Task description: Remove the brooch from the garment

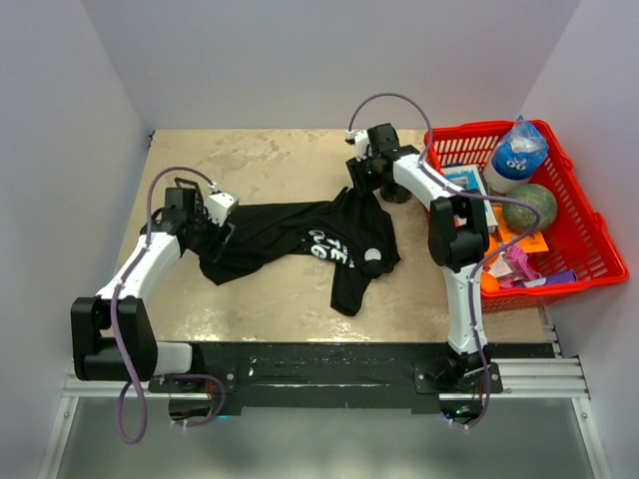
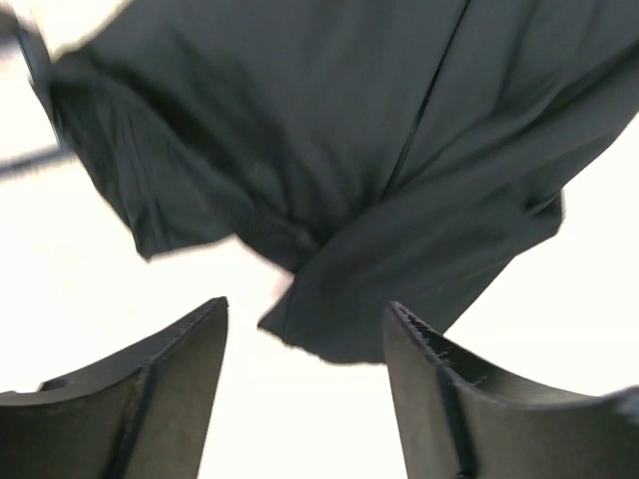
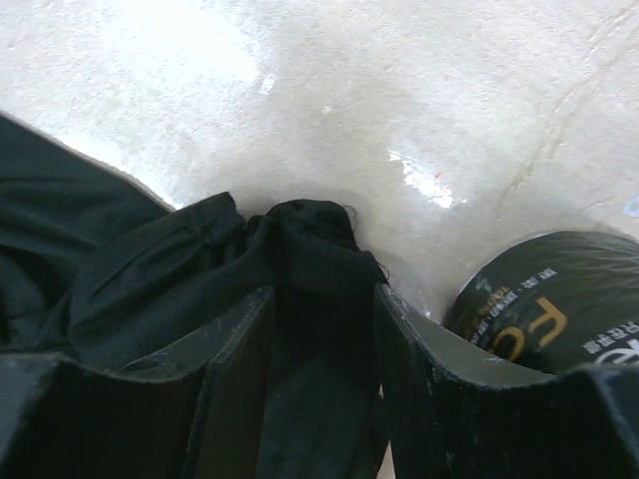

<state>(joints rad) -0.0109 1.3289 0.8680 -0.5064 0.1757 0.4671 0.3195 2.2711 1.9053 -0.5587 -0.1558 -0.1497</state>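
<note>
The garment (image 1: pixel 290 235), a black T-shirt with white lettering, lies crumpled across the middle of the table. My left gripper (image 1: pixel 217 239) sits at its left end. In the left wrist view that gripper (image 2: pixel 308 311) stands open, with a corner of the garment (image 2: pixel 329 200) just beyond its fingertips and nothing held. My right gripper (image 1: pixel 363 183) is at the shirt's far right edge. Up close, it (image 3: pixel 321 291) is partly open, with a bunched fold of the garment (image 3: pixel 310 249) between its fingers (image 3: pixel 235 349). The brooch does not show in any view.
A dark tape roll (image 1: pixel 397 190) stands just right of the right gripper, and it is close by as the roll (image 3: pixel 554 299) in the wrist view. A red basket (image 1: pixel 589 225) at the right holds a bottle (image 1: pixel 516 155), a green ball (image 1: pixel 537 205) and small items. Walls enclose the table.
</note>
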